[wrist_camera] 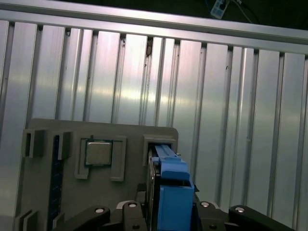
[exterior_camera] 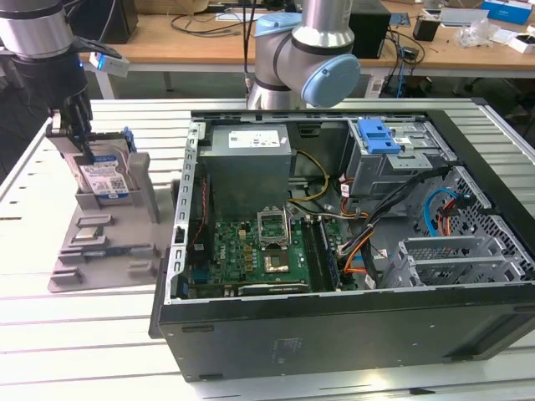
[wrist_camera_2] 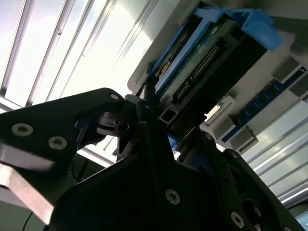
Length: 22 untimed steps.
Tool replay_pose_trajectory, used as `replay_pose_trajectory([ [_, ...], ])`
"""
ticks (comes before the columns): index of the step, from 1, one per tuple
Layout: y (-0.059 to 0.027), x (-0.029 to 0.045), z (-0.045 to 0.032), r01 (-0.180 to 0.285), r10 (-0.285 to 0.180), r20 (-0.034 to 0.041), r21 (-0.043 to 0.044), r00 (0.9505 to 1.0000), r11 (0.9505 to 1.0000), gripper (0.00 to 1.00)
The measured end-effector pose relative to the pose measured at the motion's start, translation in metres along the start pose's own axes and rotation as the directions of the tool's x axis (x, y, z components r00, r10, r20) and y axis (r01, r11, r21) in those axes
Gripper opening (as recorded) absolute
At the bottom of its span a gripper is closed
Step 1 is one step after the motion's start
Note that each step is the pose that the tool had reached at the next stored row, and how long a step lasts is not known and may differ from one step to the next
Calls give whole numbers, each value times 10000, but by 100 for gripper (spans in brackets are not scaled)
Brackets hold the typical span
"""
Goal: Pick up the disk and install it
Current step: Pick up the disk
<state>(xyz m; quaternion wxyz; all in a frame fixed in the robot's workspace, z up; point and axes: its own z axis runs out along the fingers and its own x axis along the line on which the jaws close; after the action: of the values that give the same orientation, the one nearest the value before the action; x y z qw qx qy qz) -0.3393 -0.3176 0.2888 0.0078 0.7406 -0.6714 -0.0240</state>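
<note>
The disk stands on edge in a grey holder on the table, at the exterior view's left of the open computer case. It is silver-grey with a white and blue label and blue side rails. My gripper comes down onto its upper end, one finger on each flat side. In the first wrist view the disk shows edge-on with its blue rail between my gripper fingers. The second wrist view shows the disk from its connector end, with my gripper shut on it.
The case lies open with a grey power supply, a green motherboard and a drive cage with a blue bracket at the back right. The arm's base stands behind the case. A processor chip sits in the holder.
</note>
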Motion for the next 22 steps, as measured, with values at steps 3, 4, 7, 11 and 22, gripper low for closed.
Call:
replay_pose_trajectory([
  [3, -2, 0, 0, 1, -1, -2, 2, 10000, 10000, 37],
  [4, -3, 0, 0, 1, -1, -3, 1, 10000, 10000, 37],
  [7, -4, 1, 0, 0, 0, -3, 2, 10000, 10000, 37],
  [11, -7, 1, -1, 0, 0, -3, 1, 10000, 10000, 37],
  [22, 22, -8, 1, -314, 314, 11, 9, 9995, 9995, 37],
])
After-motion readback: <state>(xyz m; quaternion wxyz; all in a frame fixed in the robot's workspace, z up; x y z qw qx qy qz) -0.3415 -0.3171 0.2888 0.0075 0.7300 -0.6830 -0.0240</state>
